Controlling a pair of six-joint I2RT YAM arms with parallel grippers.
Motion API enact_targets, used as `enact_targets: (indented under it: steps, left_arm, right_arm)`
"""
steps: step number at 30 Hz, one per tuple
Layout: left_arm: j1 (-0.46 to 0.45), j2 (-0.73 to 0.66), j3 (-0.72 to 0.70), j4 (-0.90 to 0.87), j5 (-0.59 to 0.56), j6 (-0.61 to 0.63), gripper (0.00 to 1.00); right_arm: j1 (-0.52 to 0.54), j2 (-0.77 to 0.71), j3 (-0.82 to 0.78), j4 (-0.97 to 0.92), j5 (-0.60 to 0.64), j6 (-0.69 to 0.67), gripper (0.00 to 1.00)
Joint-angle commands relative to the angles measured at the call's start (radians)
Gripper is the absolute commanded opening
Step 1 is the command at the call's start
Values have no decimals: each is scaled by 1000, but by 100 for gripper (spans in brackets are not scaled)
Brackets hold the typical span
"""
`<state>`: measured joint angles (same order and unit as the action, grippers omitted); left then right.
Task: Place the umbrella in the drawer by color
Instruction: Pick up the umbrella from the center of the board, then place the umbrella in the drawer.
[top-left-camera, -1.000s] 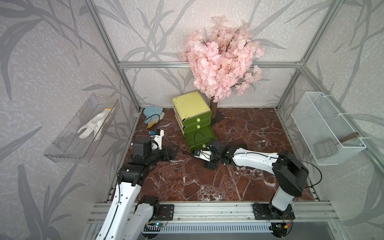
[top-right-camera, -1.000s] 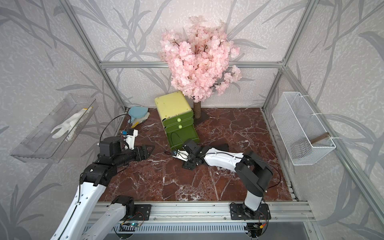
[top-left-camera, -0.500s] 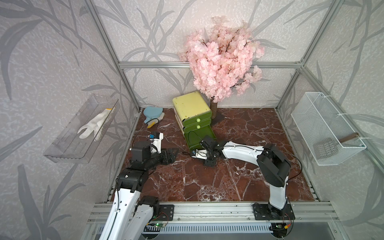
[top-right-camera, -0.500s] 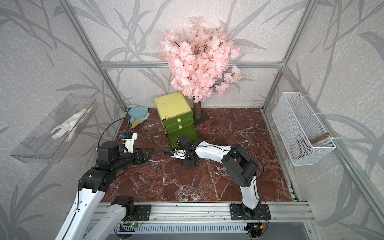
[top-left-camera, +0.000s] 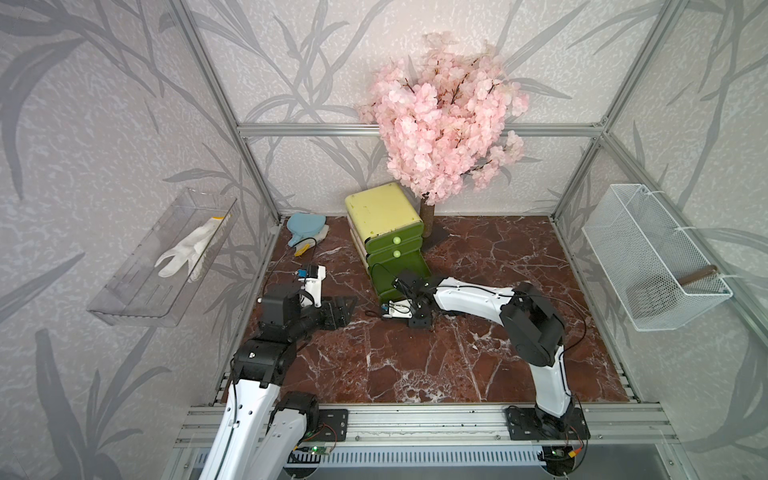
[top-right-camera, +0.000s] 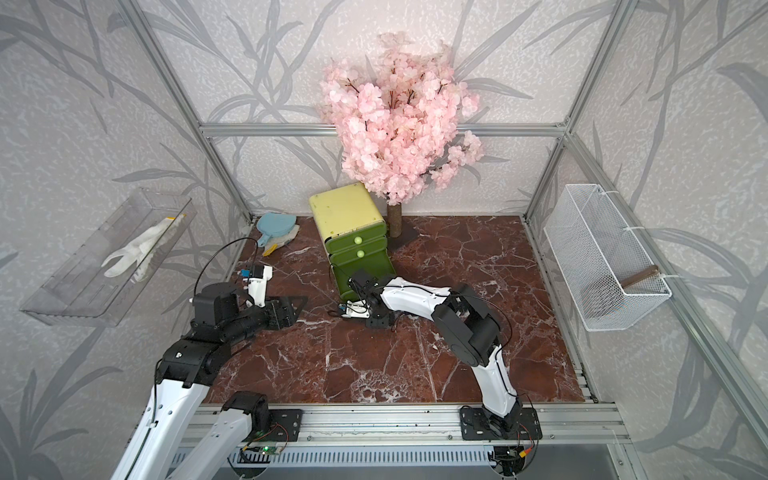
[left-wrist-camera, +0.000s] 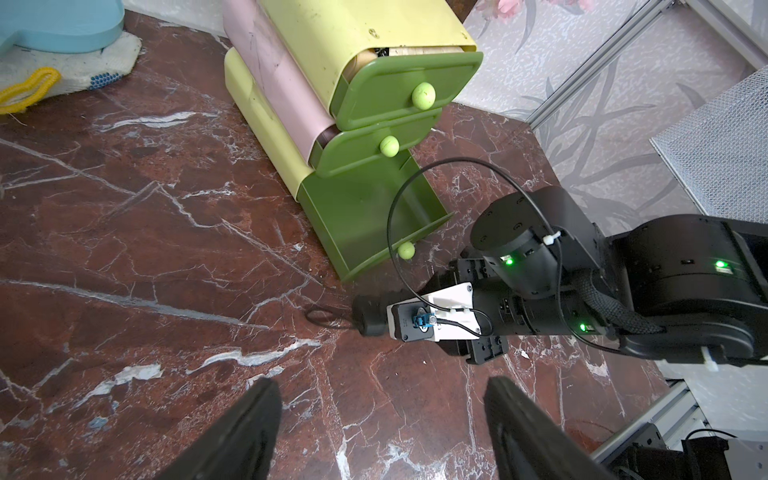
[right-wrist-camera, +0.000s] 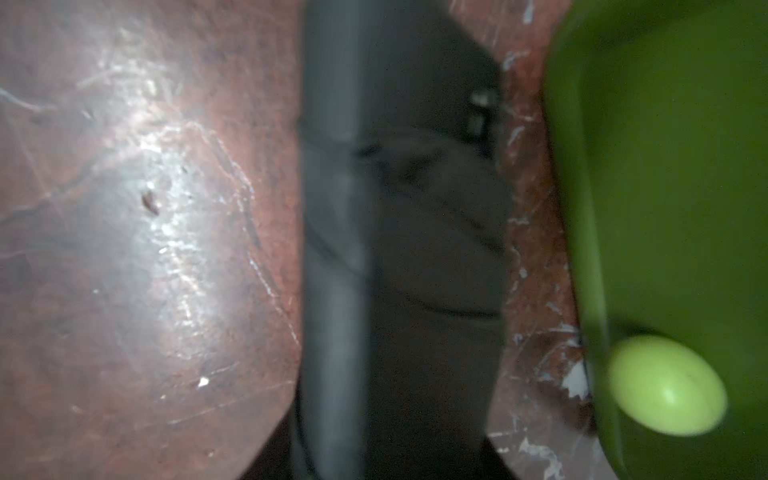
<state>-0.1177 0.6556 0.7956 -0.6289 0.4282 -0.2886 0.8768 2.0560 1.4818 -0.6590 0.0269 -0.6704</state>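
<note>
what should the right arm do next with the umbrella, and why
Probably close the right gripper firmly on the dark umbrella before any lift. It lies on the marble floor beside the open bottom drawer, with the gripper down over it, and a firm grip isn't visible.

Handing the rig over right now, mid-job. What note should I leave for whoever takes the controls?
Left gripper: open, empty, hovering above the floor.
Right gripper: down at the black umbrella, which lies on the floor in front of the bottom drawer. Its wrist view is blurred, so the grip is unclear.
Bottom drawer: pulled open, looks empty.
Done: drawer open, umbrella reached.
Left: confirm the grasp, lift the umbrella into the drawer, release.
</note>
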Motion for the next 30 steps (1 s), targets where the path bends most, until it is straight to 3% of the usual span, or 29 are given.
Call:
enact_targets:
  steps: [1, 3, 10, 15, 19, 25, 30]
  left_arm:
    - [-1, -14, -4, -22, -26, 17, 81]
    - [-1, -19, -4, -20, -27, 17, 81]
    - [-2, -26, -3, -25, -34, 20, 81]
    - [-3, -25, -3, -23, -29, 20, 81]
    - [-3, -31, -6, -21, -22, 20, 81]
    - [-4, -45, -7, -19, -16, 18, 82]
    - [-7, -50, -9, -17, -12, 19, 82]
  right_arm:
    - [5, 13, 29, -153, -24, -34, 19]
    - [5, -19, 19, -148, -24, -46, 11]
    - [6, -215, -43, -34, 22, -113, 12]
    - [-26, -270, 7, -9, 43, -212, 12]
    - [-73, -252, 59, 41, 46, -359, 12]
    - [-140, -150, 204, 71, 30, -470, 13]
    - [-163, -40, 277, 56, 86, -551, 13]
